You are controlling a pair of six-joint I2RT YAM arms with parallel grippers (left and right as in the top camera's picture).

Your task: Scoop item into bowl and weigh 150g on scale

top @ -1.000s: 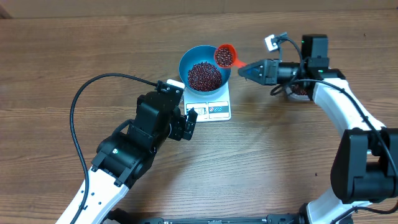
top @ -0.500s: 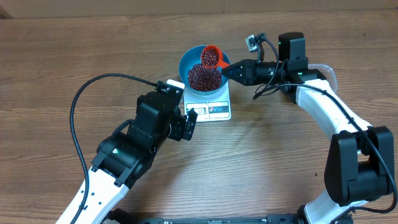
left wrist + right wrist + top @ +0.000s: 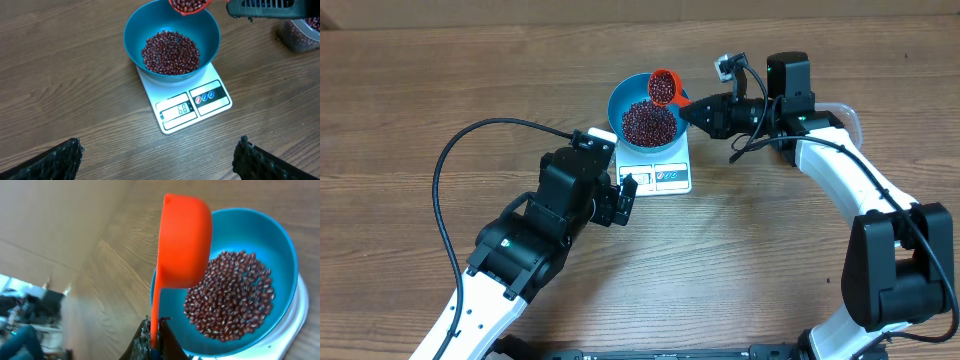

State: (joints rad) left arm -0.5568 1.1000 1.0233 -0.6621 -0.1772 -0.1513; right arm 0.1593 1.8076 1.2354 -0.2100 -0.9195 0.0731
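A blue bowl (image 3: pixel 623 100) of red beans (image 3: pixel 648 122) sits on a white scale (image 3: pixel 665 176) whose display (image 3: pixel 176 109) reads 68. My right gripper (image 3: pixel 687 108) is shut on the handle of an orange scoop (image 3: pixel 663 87), which hangs full of beans over the bowl's far right rim. In the right wrist view the scoop (image 3: pixel 182 240) is seen from below, above the bowl (image 3: pixel 280 240), with the gripper (image 3: pixel 155 335) clamped on its handle. My left gripper (image 3: pixel 627 193) is open just left of the scale front; its fingertips (image 3: pixel 60 157) frame bare table.
A clear container of beans (image 3: pixel 300 35) stands right of the scale, under my right arm (image 3: pixel 840 165). A black cable (image 3: pixel 470 140) loops over the table on the left.
The scoop moved left from beside the bowl to over its rim and sank slightly. The left arm has not moved.
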